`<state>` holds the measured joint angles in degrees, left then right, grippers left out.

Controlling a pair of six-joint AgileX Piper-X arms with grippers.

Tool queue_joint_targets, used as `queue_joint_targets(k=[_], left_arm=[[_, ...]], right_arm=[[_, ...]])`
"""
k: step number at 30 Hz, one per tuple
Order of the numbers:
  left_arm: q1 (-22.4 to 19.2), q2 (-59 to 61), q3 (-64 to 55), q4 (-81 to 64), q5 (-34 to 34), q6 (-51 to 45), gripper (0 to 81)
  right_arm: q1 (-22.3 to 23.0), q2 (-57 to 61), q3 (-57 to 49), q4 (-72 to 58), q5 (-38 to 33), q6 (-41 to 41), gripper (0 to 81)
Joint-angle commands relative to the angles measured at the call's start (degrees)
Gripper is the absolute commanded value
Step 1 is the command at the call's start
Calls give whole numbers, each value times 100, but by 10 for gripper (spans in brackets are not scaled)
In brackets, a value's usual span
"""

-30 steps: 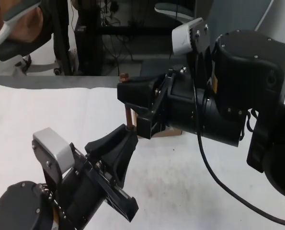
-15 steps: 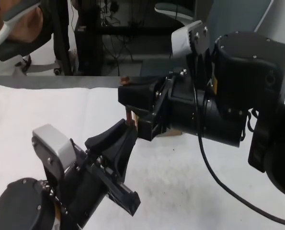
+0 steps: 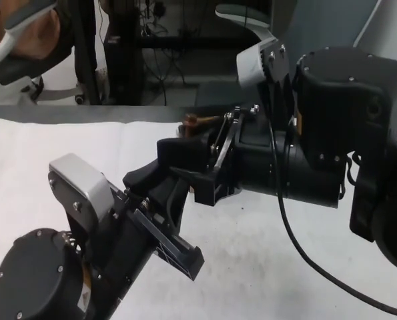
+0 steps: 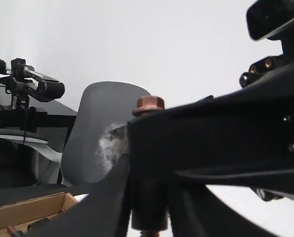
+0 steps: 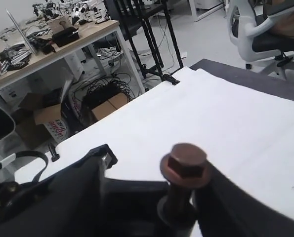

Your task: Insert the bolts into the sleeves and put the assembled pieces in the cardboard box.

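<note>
Left gripper (image 4: 147,200) is brought up close against right gripper (image 5: 179,207), and the bolt (image 5: 184,163) is tilted over from upright. Bolt is pinched in the right claw and seated through the sleeve (image 4: 148,211), which is pinched in the left. Both are held above the bench, and transfer to the box (image 4: 33,210) is judged outstanding.
</note>
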<state>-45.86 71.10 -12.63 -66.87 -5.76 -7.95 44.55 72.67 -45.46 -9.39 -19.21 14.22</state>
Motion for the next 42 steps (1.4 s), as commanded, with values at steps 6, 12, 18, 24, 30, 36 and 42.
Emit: queue_joint_targets(k=[6, 12, 18, 24, 30, 36, 42], left_arm=[[289, -60, -441, 643, 74, 264, 18], [830, 15, -1323, 2112, 495, 235, 18], [1138, 788, -2357, 2721, 1107, -44, 18], [1124, 2367, -4012, 3986, 1803, -98, 18], [1167, 3627, -5031, 4220, 1779, -122, 18], [1343, 4516, -5776, 4595, 1740, -236, 6], [1406, 4651, -6077, 4263, 1748, -236, 448]], right_arm=[[49, -1227, 16, -216, -8, -94, 504], [49, -2627, 16, 453, 1419, -366, 700], [49, -3490, 16, 2287, 1921, -288, 700], [49, -3766, 16, 4418, 1890, 235, 700], [49, -3962, 16, 4741, 1851, 283, 700], [49, -4122, 16, 4753, 1492, 701, 700], [49, -4120, 16, 4768, 1362, 730, 700]])
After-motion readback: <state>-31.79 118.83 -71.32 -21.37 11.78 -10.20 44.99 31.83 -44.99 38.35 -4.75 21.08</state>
